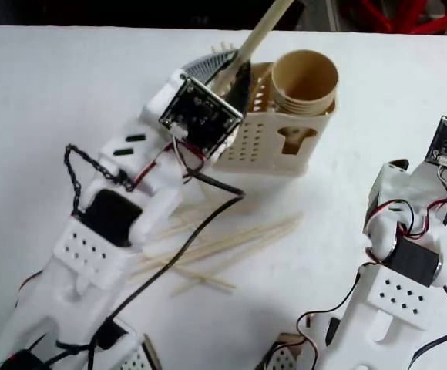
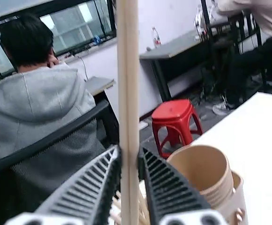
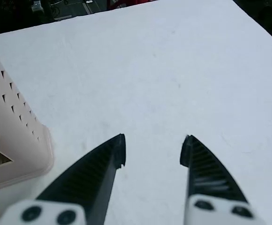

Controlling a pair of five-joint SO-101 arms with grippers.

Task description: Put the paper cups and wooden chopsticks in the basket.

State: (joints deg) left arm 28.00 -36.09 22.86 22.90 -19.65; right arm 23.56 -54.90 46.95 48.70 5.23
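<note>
- Pale wood, plain and straight: one chopstick (image 2: pixel 127 70) is clamped between the ribbed black fingers (image 2: pixel 98 183) of the left hand (image 2: pixel 129 152). It runs well past the fingertips.
- Seen from above, that hand sits over the end of the basket (image 1: pixel 273 139) away from the cups (image 1: pixel 304 77). The chopstick leans up and away from the arm. Its lower end is hidden behind the hand, so I cannot tell whether it touches the basket.
- Cream plastic makes up the basket, with rows of small holes in its walls and a keyhole-shaped cutout in the long side. It stands upright on the white worktop (image 1: pixel 54 85).
- Tan paper cups are nested in one stack, mouths up, in the basket's other end. Their rims rise above the wall.
- Loose chopsticks (image 1: pixel 223 243), thin and pale, lie scattered and crossing on the worktop in front of the basket, just beside the left arm.
- Over bare worktop, the right hand (image 3: pixel 152 143) has its black fingers apart and holds nothing. A corner of the basket is near it.
</note>
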